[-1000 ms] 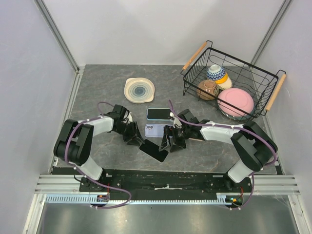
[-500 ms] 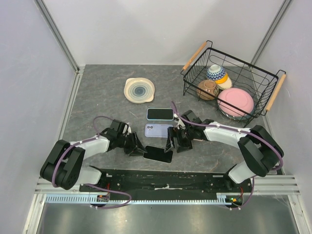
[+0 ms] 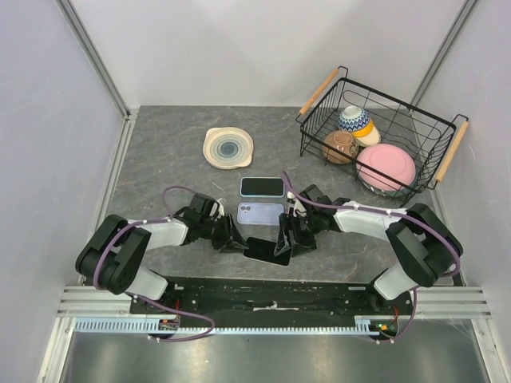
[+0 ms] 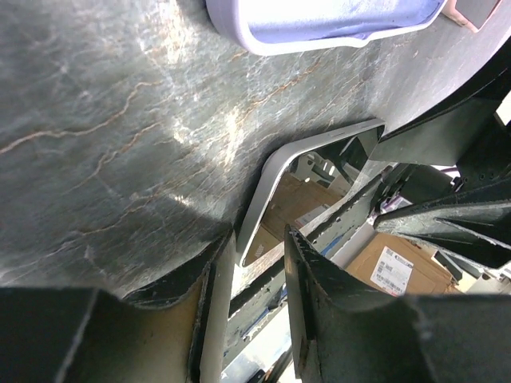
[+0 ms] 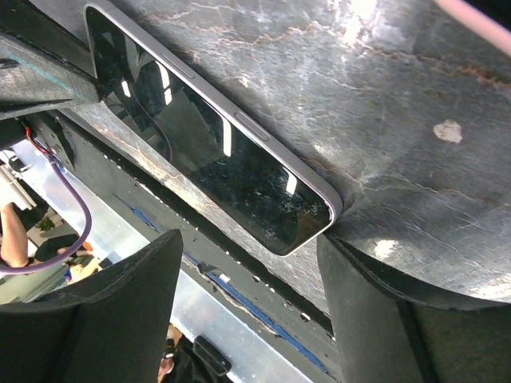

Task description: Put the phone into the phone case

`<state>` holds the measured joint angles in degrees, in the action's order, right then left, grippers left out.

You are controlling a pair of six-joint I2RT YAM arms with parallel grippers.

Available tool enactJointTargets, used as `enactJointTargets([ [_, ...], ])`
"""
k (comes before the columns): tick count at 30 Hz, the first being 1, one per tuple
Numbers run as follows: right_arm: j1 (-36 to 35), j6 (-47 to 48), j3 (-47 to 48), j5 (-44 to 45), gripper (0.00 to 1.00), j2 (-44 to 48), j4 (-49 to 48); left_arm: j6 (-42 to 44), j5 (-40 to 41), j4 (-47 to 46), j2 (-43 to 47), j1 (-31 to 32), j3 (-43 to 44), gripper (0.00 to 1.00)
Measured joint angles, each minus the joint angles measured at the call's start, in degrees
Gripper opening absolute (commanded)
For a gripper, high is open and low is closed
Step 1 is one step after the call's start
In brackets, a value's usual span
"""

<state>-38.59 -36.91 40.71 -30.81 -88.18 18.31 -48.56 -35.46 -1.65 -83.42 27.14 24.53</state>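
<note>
Top external: arms (image 3: 164, 231) low beside phone (image 3: 267, 250)

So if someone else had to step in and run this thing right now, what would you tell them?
Left tool: part open at the left end of the phone, not gripping it yet.
Right tool: open, straddling the phone's right end, not gripping.
Phone: near the front edge of the table, between the tools, screen up.
Phone case: empty, open side up, just beyond the phone; a second phone lies beyond that.
Done: tools at the phone. Left: grasp it, carry it over the case and press it in.
</note>
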Motion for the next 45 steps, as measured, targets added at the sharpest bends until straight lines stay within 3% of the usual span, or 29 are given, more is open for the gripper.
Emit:
enactJointTargets([
  [9, 0.98, -0.46, 2.27, -0.87, 0.71, -2.75, 2.95, 0.26, -0.59, -1.16, -2.14, 0.37, 1.18, 0.37],
  [23, 2.34, 1.18, 2.82, -1.79, 0.71, -3.08, 6.21, 0.74, -1.31, -16.68, -5.70, 4.04, -0.39, 0.36],
  [26, 3.32, 1.73, 2.60, -2.25, 0.71, -2.93, 6.14, 0.92, -2.03, -18.84, -6.51, 4.92, -0.50, 0.31],
  [32, 5.07, 2.73, 2.16, -2.78, 0.72, -2.43, 6.43, 1.09, -3.56, -21.20, -6.97, 5.55, -0.52, 0.02],
  [39, 5.81, 3.15, 1.88, -2.51, 0.77, -1.20, 7.13, 0.83, -6.58, -24.48, -5.97, 5.77, 0.94, 0.02],
  [45, 7.08, 4.15, 2.05, -0.11, 0.85, 0.85, 4.42, 3.41, -2.03, -15.67, -1.01, 7.21, 6.14, 0.02],
])
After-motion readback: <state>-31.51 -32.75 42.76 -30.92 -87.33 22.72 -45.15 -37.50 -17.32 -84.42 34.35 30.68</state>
